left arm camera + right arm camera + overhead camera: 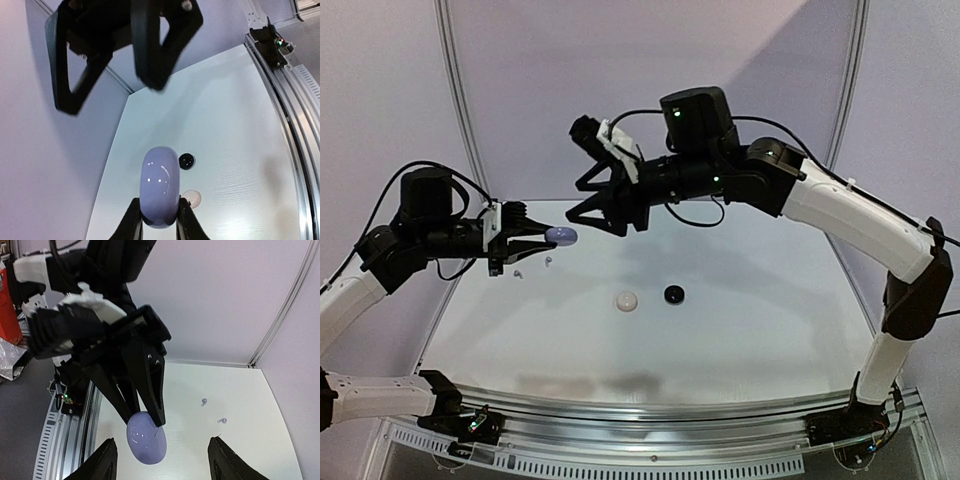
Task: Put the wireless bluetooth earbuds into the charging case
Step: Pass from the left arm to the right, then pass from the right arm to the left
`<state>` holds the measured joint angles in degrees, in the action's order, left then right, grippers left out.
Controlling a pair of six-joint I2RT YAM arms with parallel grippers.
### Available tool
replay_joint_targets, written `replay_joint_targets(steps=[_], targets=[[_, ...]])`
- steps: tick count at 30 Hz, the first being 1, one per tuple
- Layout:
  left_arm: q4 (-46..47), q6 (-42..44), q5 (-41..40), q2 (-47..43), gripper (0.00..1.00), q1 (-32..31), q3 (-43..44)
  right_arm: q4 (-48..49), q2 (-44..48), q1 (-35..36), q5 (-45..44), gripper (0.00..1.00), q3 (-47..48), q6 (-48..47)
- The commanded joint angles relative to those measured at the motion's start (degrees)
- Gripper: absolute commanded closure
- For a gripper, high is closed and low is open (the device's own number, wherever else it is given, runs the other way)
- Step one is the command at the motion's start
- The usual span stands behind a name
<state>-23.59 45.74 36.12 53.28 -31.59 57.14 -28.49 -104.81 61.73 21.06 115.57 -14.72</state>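
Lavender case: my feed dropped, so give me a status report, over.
Left gripper shut on lavender case, held above table. Right gripper open, close beside it. Two earbuds loose on table, not inserted. Farther off: black puck, white puck; nothing blocking.

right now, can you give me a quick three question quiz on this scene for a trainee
1. Which gripper holds the lavender case? a) left b) right c) neither
2. True or false: the earbuds are inside a case.
3. How many round pucks lie on the table?
Key: 1. a, the left gripper is shut on it, above the table. 2. false, two pale earbuds lie loose on the table. 3. two, a white puck and a black puck.
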Motion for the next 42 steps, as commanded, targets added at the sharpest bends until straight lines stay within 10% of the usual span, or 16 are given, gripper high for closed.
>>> replay_joint_targets(steps=[1, 20, 21, 24, 27, 36, 42], targets=[[-4.08, 4.97, -2.08, 0.21, 1.0, -1.57, 1.21, -6.0, -4.17, 1.36, -3.67, 0.38, 1.23, -4.65], [-3.68, 3.12, -2.59, -0.17, 1.0, -2.28, 0.74, -4.73, -7.54, 2.92, -3.23, 0.95, 3.22, -6.83], [-3.01, 2.11, -2.66, -0.43, 0.94, -2.31, 0.4, -4.57, -7.42, 2.89, -3.41, 0.95, 3.13, -6.75], [2.02, -5.29, -3.17, -2.59, 0.3, -2.04, -2.26, -2.34, -6.05, 2.88, -4.18, 0.98, 1.44, -5.2], [10.76, -14.2, -1.8, -6.06, 0.17, -0.18, -7.05, 5.17, -3.29, 2.71, -3.3, 1.0, -3.69, -3.85], [39.25, -49.38, 11.92, -7.11, 0.2, 2.41, -16.54, 40.88, 6.04, -1.35, 13.51, 1.0, -21.4, 14.3], [50.18, -59.23, 9.06, -5.91, 0.49, 1.98, -18.22, 44.22, 3.55, -1.16, 15.24, 1.0, -20.39, 20.78]])
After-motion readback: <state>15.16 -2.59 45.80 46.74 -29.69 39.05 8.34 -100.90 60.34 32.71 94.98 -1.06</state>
